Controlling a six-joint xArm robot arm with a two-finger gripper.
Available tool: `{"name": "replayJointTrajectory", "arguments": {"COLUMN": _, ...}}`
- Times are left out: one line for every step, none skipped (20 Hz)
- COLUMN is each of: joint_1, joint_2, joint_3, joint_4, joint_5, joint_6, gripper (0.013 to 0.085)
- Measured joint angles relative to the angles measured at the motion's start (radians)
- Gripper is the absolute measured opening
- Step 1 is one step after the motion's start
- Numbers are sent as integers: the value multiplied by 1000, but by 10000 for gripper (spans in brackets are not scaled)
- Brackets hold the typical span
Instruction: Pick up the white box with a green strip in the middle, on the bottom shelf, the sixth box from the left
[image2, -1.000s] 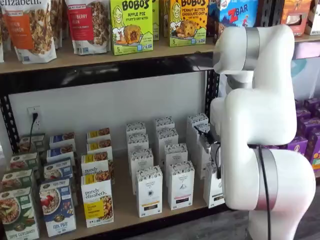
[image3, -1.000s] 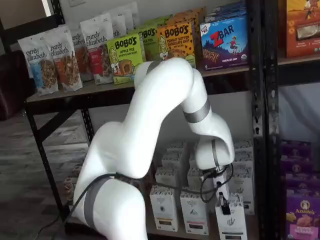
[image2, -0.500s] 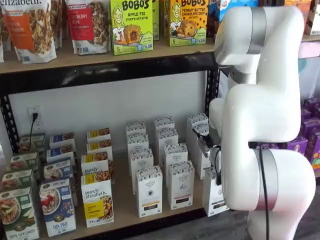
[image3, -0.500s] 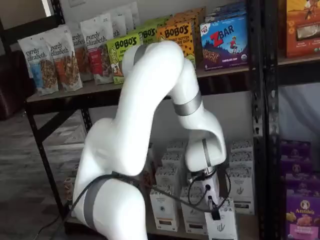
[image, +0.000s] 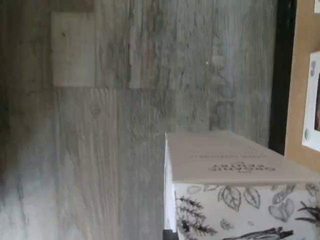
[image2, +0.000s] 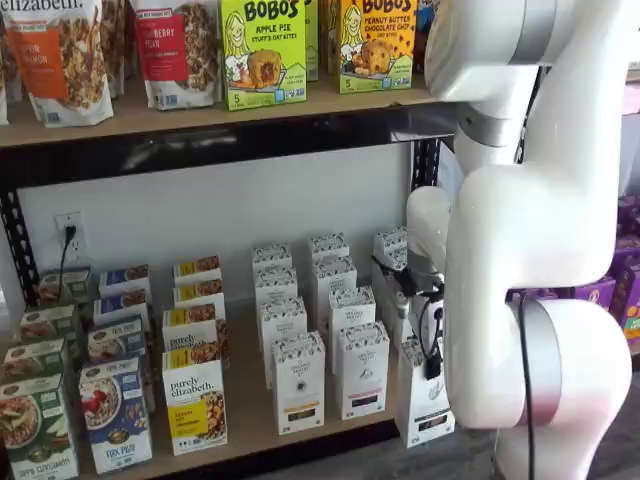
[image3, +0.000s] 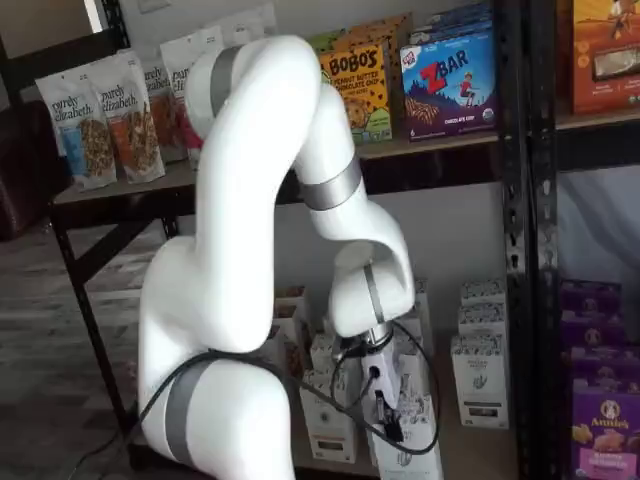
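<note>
**Jaws gripping carton at shelf front edge**

Jaws are clamping the tall narrow white carton with the speckled top (image3: 408, 440); the black-fingered gripper (image3: 388, 425) is sitting at its upper edge, fingers closed on it in both shelf views. The white carton (image2: 426, 395) is hanging over the floor just in front of the light tan wooden bottom shelf (image2: 245, 405), forward of its row. The wrist view is showing the carton's top (image: 225, 160) over grey plank flooring (image: 100, 125).

Risk, as judged: the hold is looking shallow and high, so the carton could be tilting or slipping during withdrawal, or clipping the neighbouring white cartons (image2: 361, 368).

The shelf is carrying rows of similar cartons, and cereal boxes (image2: 115, 412) beside them.
</note>
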Motion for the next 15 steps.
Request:
{"name": "replayJointTrajectory", "arguments": {"joint_1": 17, "joint_2": -36, "joint_3": 32, "joint_4": 38, "joint_5": 5, "joint_6": -22, "gripper": 490}}
{"name": "replayJointTrajectory", "arguments": {"joint_1": 32, "joint_2": -66, "joint_3": 56, "joint_4": 78, "joint_5": 12, "joint_6": -45, "gripper": 490}}
{"name": "replayJointTrajectory", "arguments": {"joint_1": 47, "joint_2": -94, "joint_3": 77, "joint_4": 123, "joint_5": 20, "joint_6": -74, "gripper": 490}}
{"name": "replayJointTrajectory", "arguments": {"joint_1": 64, "joint_2": -122, "joint_3": 95, "joint_4": 171, "joint_5": 33, "joint_6": -105, "gripper": 490}}
{"name": "replayJointTrajectory", "arguments": {"joint_1": 80, "joint_2": -151, "joint_3": 111, "joint_4": 217, "joint_5": 49, "joint_6": -134, "gripper": 490}}
{"name": "replayJointTrajectory", "arguments": {"joint_1": 101, "joint_2": -187, "joint_3": 128, "joint_4": 261, "joint_5": 75, "joint_6": -157, "gripper": 490}}
{"name": "replayJointTrajectory", "arguments": {"joint_1": 116, "joint_2": -217, "joint_3": 141, "joint_4": 288, "joint_5": 96, "joint_6": -168, "gripper": 490}}
{"name": "replayJointTrajectory", "arguments": {"joint_1": 133, "joint_2": -253, "joint_3": 156, "joint_4": 307, "joint_5": 121, "joint_6": -170, "gripper": 490}}
{"name": "replayJointTrajectory", "arguments": {"joint_1": 147, "joint_2": -291, "joint_3": 174, "joint_4": 316, "joint_5": 141, "joint_6": -166, "gripper": 490}}
{"name": "replayJointTrajectory", "arguments": {"joint_1": 156, "joint_2": -316, "joint_3": 186, "joint_4": 324, "joint_5": 154, "joint_6": -166, "gripper": 490}}
{"name": "replayJointTrajectory", "arguments": {"joint_1": 163, "joint_2": -338, "joint_3": 194, "joint_4": 335, "joint_5": 168, "joint_6": -169, "gripper": 490}}
{"name": "replayJointTrajectory", "arguments": {"joint_1": 172, "joint_2": -363, "joint_3": 203, "joint_4": 353, "joint_5": 188, "joint_6": -177, "gripper": 490}}
{"name": "replayJointTrajectory", "arguments": {"joint_1": 179, "joint_2": -382, "joint_3": 209, "joint_4": 369, "joint_5": 205, "joint_6": -186, "gripper": 490}}
{"name": "replayJointTrajectory", "arguments": {"joint_1": 185, "joint_2": -396, "joint_3": 212, "joint_4": 384, "joint_5": 220, "joint_6": -193, "gripper": 490}}
{"name": "replayJointTrajectory", "arguments": {"joint_1": 192, "joint_2": -408, "joint_3": 214, "joint_4": 397, "joint_5": 236, "joint_6": -200, "gripper": 490}}
